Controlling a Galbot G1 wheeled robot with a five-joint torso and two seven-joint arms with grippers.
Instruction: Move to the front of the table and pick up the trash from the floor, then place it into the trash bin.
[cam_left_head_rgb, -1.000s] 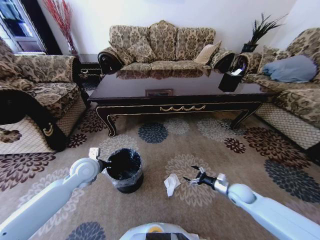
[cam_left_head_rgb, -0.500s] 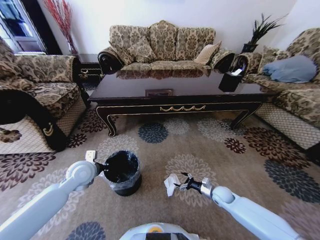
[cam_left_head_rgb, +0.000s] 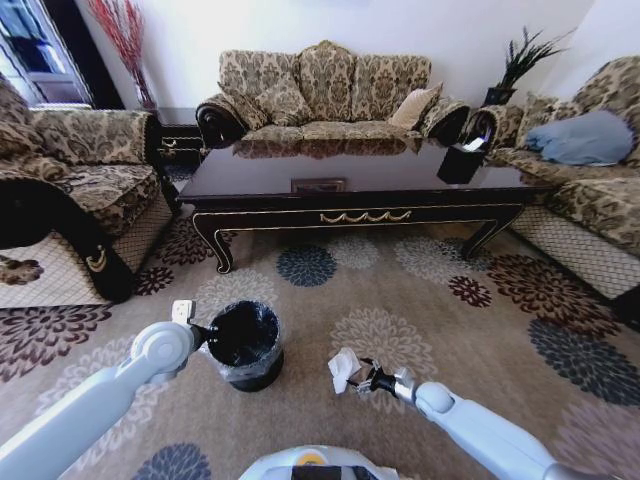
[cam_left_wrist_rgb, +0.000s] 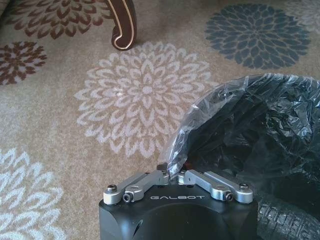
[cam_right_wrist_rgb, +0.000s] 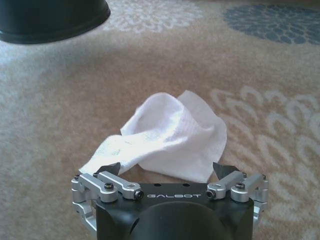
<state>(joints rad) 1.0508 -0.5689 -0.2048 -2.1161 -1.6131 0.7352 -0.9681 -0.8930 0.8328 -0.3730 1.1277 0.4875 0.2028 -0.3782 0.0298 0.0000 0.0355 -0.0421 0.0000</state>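
- The robot stood on a flower-patterned carpet (cam_left_head_rgb: 420, 270) in front of the table (cam_left_head_rgb: 360, 185), a long, low, glossy dark piece with gold trim on its front rail.
- The trash (cam_left_head_rgb: 343, 368), a crumpled piece of white paper, lay on the carpet between the robot and the table, to the right of the trash bin (cam_left_head_rgb: 245, 343).
- The right gripper (cam_left_head_rgb: 362, 376) sat low at the paper's near edge, released, with its fingers (cam_right_wrist_rgb: 111, 169) spread wide on either side of the paper and not yet closed on it.
- The left gripper (cam_left_head_rgb: 207, 333) was at the bin's left rim, clenched; in the left wrist view its fingers (cam_left_wrist_rgb: 161, 171) met on the edge of the clear bag liner (cam_left_wrist_rgb: 220, 107).
- The step in hand looked to be the pick-up of the paper.
- The next move would call for the right fingers to close on the paper, which must then be lifted and carried left over the bin's open mouth.
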